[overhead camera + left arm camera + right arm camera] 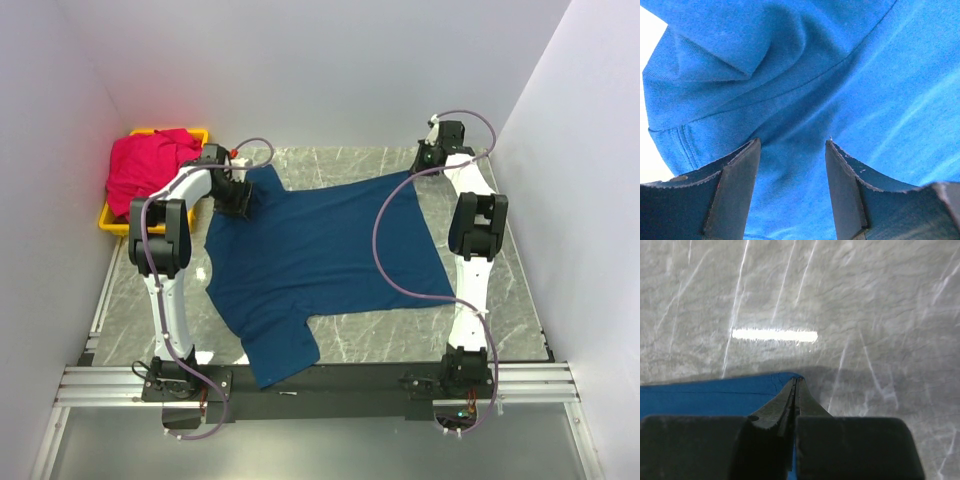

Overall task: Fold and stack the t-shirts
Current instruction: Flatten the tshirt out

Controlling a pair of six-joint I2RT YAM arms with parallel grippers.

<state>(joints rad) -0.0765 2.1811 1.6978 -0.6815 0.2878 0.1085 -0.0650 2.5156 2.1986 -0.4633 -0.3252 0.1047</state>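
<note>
Navy and red-pink cloth make two shirts, one of each. The navy t-shirt [320, 260] lies spread on the marble table [500, 300]. The red-pink t-shirt [145, 165] is heaped in the single yellow bin [110, 222], far left. The left gripper [792, 145] stands spread over navy fabric, and the right gripper [795, 382], pressed together, pinches its far corner.

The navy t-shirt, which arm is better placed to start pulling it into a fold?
Right, probably. The right gripper is shut on a far corner of the navy t-shirt, so it could pull at once. The left gripper is open over the cloth, gripping nothing yet.
</note>
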